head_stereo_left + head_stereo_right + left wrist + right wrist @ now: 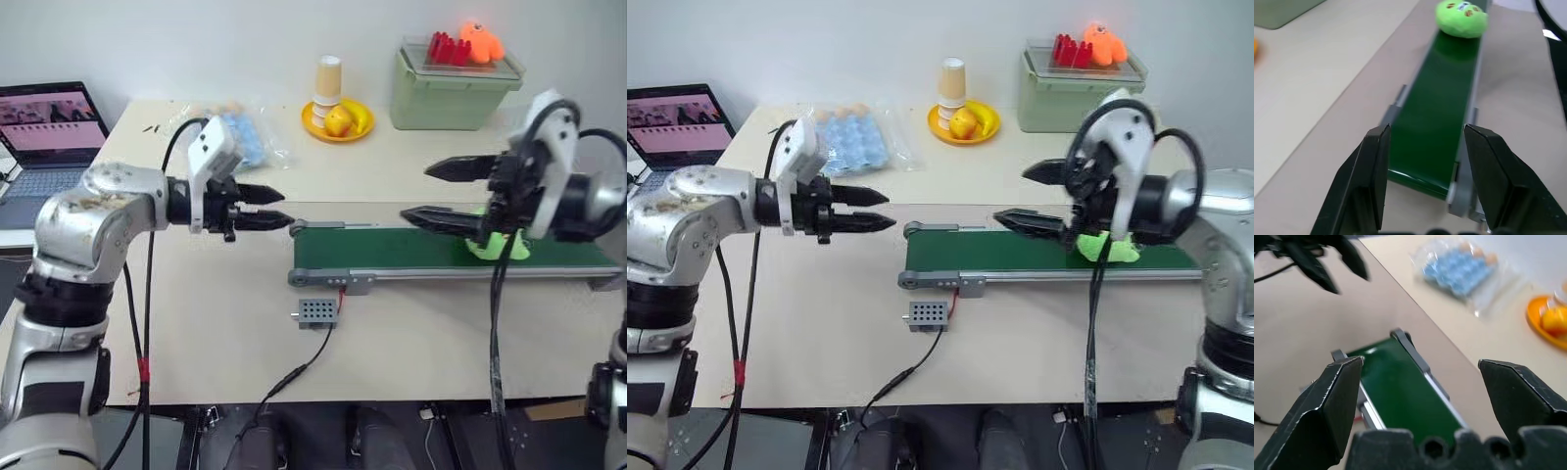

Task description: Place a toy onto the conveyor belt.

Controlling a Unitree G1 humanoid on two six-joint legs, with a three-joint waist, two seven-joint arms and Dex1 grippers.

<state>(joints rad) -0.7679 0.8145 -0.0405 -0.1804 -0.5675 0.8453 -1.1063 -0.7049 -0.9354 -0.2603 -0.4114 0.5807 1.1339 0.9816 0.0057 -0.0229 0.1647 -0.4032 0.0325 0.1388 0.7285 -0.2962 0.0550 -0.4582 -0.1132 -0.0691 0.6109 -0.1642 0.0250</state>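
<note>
Left eye view: green plush toy (498,245) lying on the dark-green conveyor belt (392,249), toward its right-hand part, partly hidden behind the right pincer (443,193); that pincer spread wide with nothing between its black fingers, hanging just above and left of the toy; left pincer (275,207) pointing toward the belt's left roller end, near it, fingers partly apart and empty; small grey perforated box (317,312) on a cable on the tabletop (216,323) in front of the belt; laptop (49,137) at the far left; yellow plate of fruit (338,120) and green lidded bin (453,90) at the back. Right eye view: same layout; toy free of both pincers, resting on the belt; bag of blue items (854,137) behind the left arm. Left wrist view: belt running away between two empty, moderately parted fingers (1371,181); toy sitting at the belt's far part, fully on the green surface. Right wrist view: wide-open fingers (1332,401) framing the belt's left end; nothing gripped. Judgement: placing step apparently done, release stage in hand; next move calling for a clean retreat of the right arm up and away, without brushing the toy or the belt frame.
</note>
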